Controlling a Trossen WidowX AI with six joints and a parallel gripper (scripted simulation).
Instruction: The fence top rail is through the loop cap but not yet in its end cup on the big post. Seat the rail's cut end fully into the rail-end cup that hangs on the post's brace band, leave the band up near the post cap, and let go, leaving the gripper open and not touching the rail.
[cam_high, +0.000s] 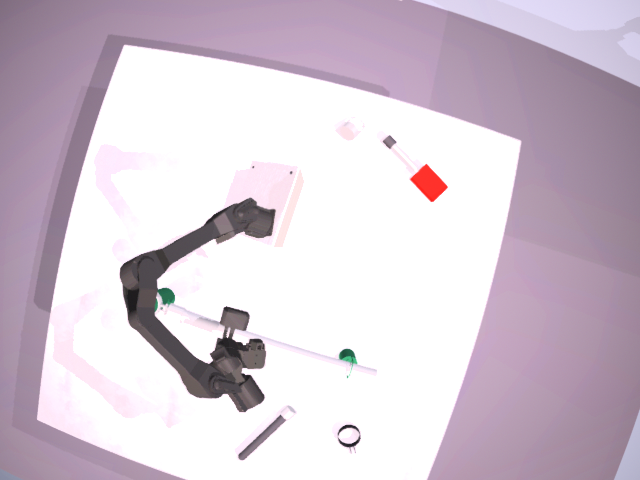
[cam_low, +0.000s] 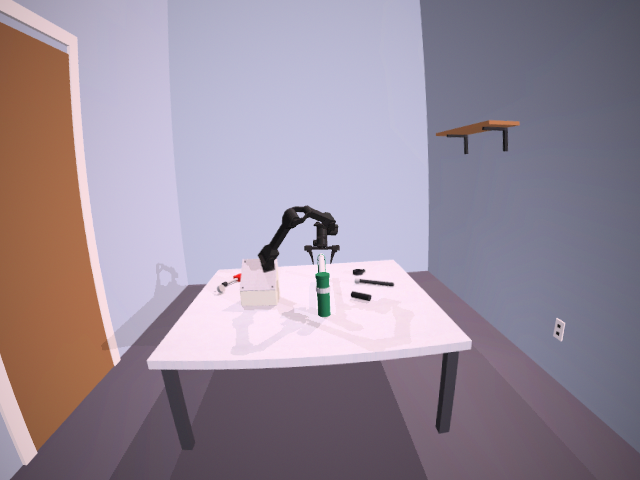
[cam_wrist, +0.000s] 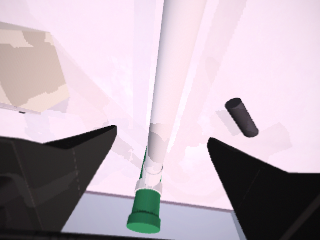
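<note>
The long pale rail (cam_high: 299, 351) (cam_wrist: 175, 65) runs from the big green post (cam_high: 166, 296) (cam_low: 323, 304) (cam_wrist: 146, 202) through the loop cap on the small green post (cam_high: 347, 355), its far tip sticking out beyond. The pale brace band (cam_low: 323, 290) wraps the big post below its cap, on the upper half. The rail's near end meets the clear ring-mouthed cup (cam_wrist: 154, 170) beside the post; how deep it sits I cannot tell. My gripper (cam_low: 322, 262) (cam_wrist: 163, 135) is open and empty. Its fingers stand wide on both sides of the rail, apart from it.
The cream box (cam_low: 260, 297) stands under the arm's base. A short black cylinder (cam_low: 360, 296) (cam_wrist: 242, 117) lies near the big post. A dark-handled tool (cam_high: 263, 434) and a black ring clamp (cam_high: 348, 435) lie near one edge. A red-headed tool (cam_high: 429, 182) lies at the opposite side.
</note>
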